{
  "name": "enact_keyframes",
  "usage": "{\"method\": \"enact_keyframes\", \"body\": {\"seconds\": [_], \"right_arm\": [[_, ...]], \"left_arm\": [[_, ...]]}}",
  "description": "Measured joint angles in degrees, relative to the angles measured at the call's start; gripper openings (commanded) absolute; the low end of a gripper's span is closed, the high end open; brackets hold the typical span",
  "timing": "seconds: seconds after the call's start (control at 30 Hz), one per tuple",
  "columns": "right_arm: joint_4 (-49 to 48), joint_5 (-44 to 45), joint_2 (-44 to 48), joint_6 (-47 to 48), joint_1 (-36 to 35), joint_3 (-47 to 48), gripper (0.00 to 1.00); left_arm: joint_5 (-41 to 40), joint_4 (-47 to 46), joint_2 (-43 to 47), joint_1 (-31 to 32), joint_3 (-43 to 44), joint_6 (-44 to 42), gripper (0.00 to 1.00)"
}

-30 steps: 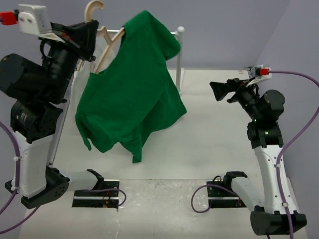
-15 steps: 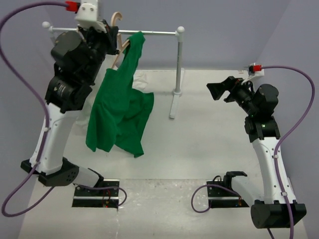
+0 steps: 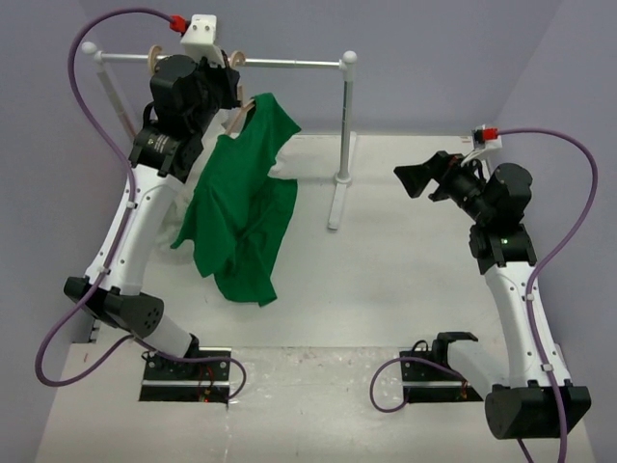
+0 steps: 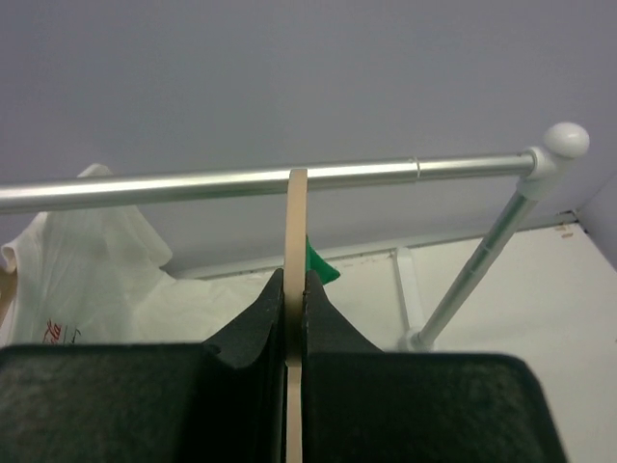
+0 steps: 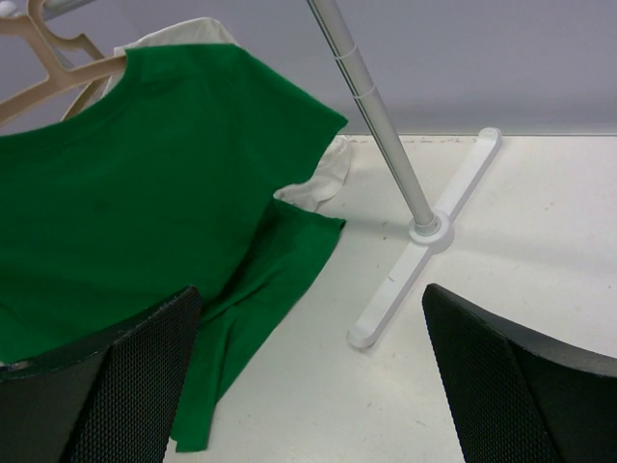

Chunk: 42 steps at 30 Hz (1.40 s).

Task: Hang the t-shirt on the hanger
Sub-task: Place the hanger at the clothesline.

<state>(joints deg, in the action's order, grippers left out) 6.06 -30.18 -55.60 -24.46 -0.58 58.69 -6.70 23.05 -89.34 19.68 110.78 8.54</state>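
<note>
The green t-shirt [image 3: 241, 203] hangs from the tan wooden hanger [image 3: 234, 95], and its lower part reaches the table. It also shows in the right wrist view [image 5: 145, 183] with the hanger [image 5: 58, 68] at its collar. My left gripper [image 3: 222, 82] is shut on the hanger's hook [image 4: 297, 222] just under the rail. In the left wrist view [image 4: 296, 282] the hook's top crosses the rail; I cannot tell whether it rests on it. My right gripper [image 3: 416, 179] is open and empty, to the right of the rack, and faces the shirt [image 5: 308, 338].
A metal clothes rack has a top rail [image 3: 289, 64] [image 4: 193, 183], a right post [image 3: 345, 125] [image 5: 376, 116] and a white foot [image 3: 335, 203] [image 5: 424, 251]. A white t-shirt [image 4: 87, 260] [image 5: 183, 29] hangs behind the green one.
My left arm has carried the hanger and green t-shirt down and back to the rail. The shirt now hangs narrower. My right arm has hardly moved.
</note>
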Motion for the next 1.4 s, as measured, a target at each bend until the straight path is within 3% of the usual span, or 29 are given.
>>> {"method": "enact_keyframes", "body": {"seconds": [0.27,0.63,1.2,1.23,1.3,1.37,1.4], "right_arm": [[-1.19,-0.92,-0.12,-0.26,0.00,-0.97,0.99],[-2.98,-1.52,-1.45,-1.09,0.00,-2.30,0.99],[-4.60,-2.60,-1.70,-1.74,0.01,-3.01,0.99],[-4.77,-2.61,-1.70,-1.78,0.00,-3.10,0.99],[-4.88,-2.73,-1.72,-1.92,0.00,-3.30,0.99],[-4.91,-2.84,-1.72,-2.01,0.00,-3.50,0.99],[-4.91,-2.88,-1.72,-2.07,0.00,-3.60,0.99]], "left_arm": [[-2.77,-6.55,-7.85,-0.55,5.22,0.48,0.00],[-7.02,-12.83,-13.01,-0.62,4.69,0.46,0.00],[-5.04,-27.59,-10.61,-3.12,-11.14,3.99,0.00],[-4.67,-28.39,-10.07,-3.22,-12.15,4.29,0.12],[-4.10,-29.16,-9.19,-3.42,-13.45,4.64,0.47],[-3.98,-28.47,-8.56,-3.49,-14.05,5.30,0.99],[-3.95,-27.88,-8.23,-3.52,-14.37,5.75,1.00]]}}
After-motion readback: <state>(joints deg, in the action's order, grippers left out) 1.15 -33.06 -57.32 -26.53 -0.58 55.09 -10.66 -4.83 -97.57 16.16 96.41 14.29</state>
